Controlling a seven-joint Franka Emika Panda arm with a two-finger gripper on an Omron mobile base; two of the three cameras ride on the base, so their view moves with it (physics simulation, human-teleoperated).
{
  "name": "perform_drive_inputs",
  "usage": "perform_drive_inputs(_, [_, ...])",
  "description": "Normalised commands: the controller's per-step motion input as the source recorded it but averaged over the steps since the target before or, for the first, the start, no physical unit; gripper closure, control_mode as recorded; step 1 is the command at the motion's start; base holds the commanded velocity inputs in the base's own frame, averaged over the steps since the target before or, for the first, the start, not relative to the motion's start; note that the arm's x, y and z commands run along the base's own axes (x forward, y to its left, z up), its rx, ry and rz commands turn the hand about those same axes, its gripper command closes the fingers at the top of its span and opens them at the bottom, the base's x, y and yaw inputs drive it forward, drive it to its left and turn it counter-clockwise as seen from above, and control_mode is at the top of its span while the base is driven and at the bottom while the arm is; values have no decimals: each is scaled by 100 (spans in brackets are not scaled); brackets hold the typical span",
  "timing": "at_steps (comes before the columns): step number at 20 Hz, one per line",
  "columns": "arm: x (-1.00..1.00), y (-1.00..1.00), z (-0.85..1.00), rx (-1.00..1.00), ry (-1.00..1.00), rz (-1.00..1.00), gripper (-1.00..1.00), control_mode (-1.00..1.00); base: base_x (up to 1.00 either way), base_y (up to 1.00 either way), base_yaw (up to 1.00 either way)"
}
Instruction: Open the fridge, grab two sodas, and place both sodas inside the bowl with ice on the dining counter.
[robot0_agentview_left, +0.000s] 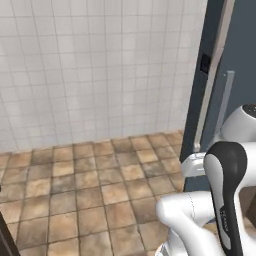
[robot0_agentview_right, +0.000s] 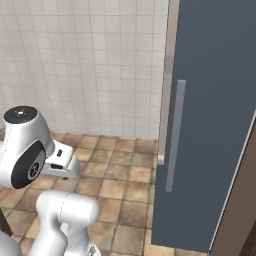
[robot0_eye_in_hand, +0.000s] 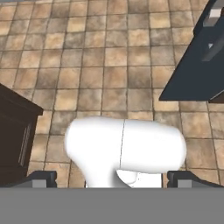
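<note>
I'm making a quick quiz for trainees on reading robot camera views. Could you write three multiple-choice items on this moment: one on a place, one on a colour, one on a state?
1. In the right base view, where does the fridge stand relative to the tiled wall?
A. To its right
B. To its left
C. Below it

2. What colour is the fridge door?
A. Red
B. Slate blue
C. White

3. How does the gripper stand?
A. Shut on a can
B. Shut on the handle
C. Open, holding nothing

Answers:
1. A: the wall fills the left of that view and the fridge rises on the right.
2. B: the door is a flat slate blue with a long grey handle.
3. C: in the hand view the fingertips sit wide apart at the bottom corners with nothing held between them, only the robot's own white arm and base beyond.
</note>
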Motion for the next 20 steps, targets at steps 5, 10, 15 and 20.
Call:
perform_drive_inputs(5, [0,0,0,0,0,0,-100,100,82,44,-24])
perform_drive_inputs(10, [0,0,0,0,0,0,-100,100,72,40,-27])
perform_drive_inputs(15, [0,0,0,0,0,0,-100,100,61,27,-32])
perform_drive_inputs(20, [0,0,0,0,0,0,-100,100,50,32,-36])
